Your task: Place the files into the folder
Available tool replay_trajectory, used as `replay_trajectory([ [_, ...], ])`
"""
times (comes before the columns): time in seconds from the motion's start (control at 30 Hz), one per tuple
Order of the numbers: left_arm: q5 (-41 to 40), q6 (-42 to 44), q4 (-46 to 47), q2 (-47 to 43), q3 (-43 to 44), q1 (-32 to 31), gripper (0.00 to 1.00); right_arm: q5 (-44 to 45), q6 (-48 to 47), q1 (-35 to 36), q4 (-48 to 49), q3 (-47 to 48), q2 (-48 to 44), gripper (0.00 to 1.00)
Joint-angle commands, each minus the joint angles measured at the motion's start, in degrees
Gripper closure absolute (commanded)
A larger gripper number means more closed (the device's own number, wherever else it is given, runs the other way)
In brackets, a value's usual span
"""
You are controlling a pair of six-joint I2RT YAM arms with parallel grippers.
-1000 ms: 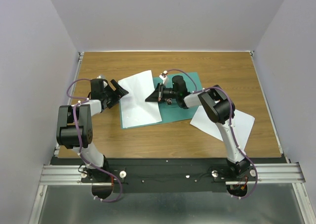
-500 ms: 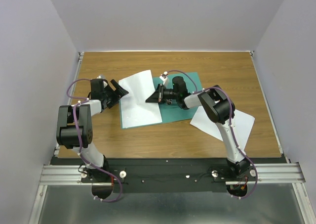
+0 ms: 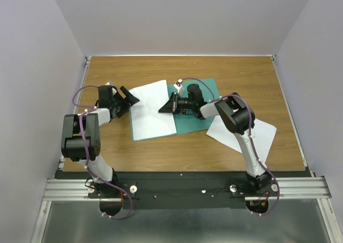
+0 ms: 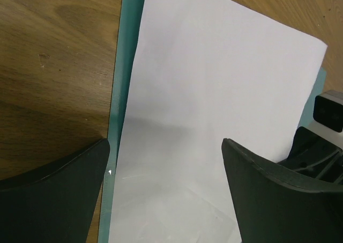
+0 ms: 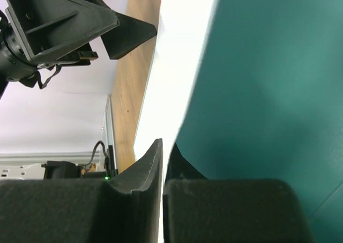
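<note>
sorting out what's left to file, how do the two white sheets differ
The left sheet lies on the folder; the right sheet lies on bare table. The left sheet shows nearly whole; the right sheet is partly hidden under the right arm. Both are plain white, flat and similar in size.

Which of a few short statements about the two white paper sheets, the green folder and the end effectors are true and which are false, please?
1. The left end effector is wide open and grips nothing. True.
2. One thin white rectangular paper sheet lies over the left part of the flat teal-green rectangular folder. True.
3. The other sheet lies at the table's far left corner. False: the second white paper sheet lies on the brown wooden table to the right of the folder, partly under the right arm.
4. The right end effector hovers over bare wood, away from the folder. False: the right end effector is over the folder, with its tips at the sheet lying there.
</note>
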Motion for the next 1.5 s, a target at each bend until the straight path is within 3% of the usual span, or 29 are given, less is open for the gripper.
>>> replay_trajectory([
  [0.0, -0.4, 0.0, -4.3, 0.7, -1.8, 0.0, 0.04, 2.3, -3.2, 0.6, -4.2, 0.8, -0.2, 0.74],
  [0.13, -0.9, 0.1, -4.5, 0.5, -1.6, 0.0, 0.04, 8.6, -8.4, 0.6, -14.3, 1.5, -2.6, 0.58],
  [0.27, -2.3, 0.2, -5.2, 0.0, -0.9, 0.0, 0.04, 14.1, -12.1, 0.6, -23.4, 3.5, -5.8, 0.35],
  [0.33, -3.1, 0.3, -5.7, -0.6, -0.6, 0.0, 0.04, 17.6, -13.9, 0.6, -28.1, 5.0, -6.7, 0.3],
  [0.37, -3.4, 0.3, -5.9, -0.8, -0.5, 0.0, 0.04, 18.7, -14.0, 0.7, -29.0, 5.2, -7.2, 0.24],
  [0.43, -4.4, 0.4, -6.6, -1.6, -0.2, 0.0, 0.04, 21.3, -14.3, 0.8, -31.8, 5.6, -8.7, 0.0],
  [0.8, -10.3, 0.9, -11.0, -7.1, 2.4, 0.0, 0.04, 40.4, -19.8, 1.6, -45.3, 7.1, -17.9, 0.0],
  [1.1, -14.4, 2.5, -14.5, -15.5, 4.8, -2.8, 0.03, 49.7, -22.8, 1.6, -46.8, 1.6, -31.7, 0.0],
  [1.23, -17.4, 3.9, -16.8, -14.8, 9.0, -10.3, 0.03, 59.0, -21.0, 1.3, -46.8, -5.5, -40.4, 0.0],
  [1.47, -19.3, 3.9, -20.4, -2.4, 21.0, -21.2, 0.04, 60.6, -16.2, -3.2, -46.7, -19.4, -52.8, 0.0],
])
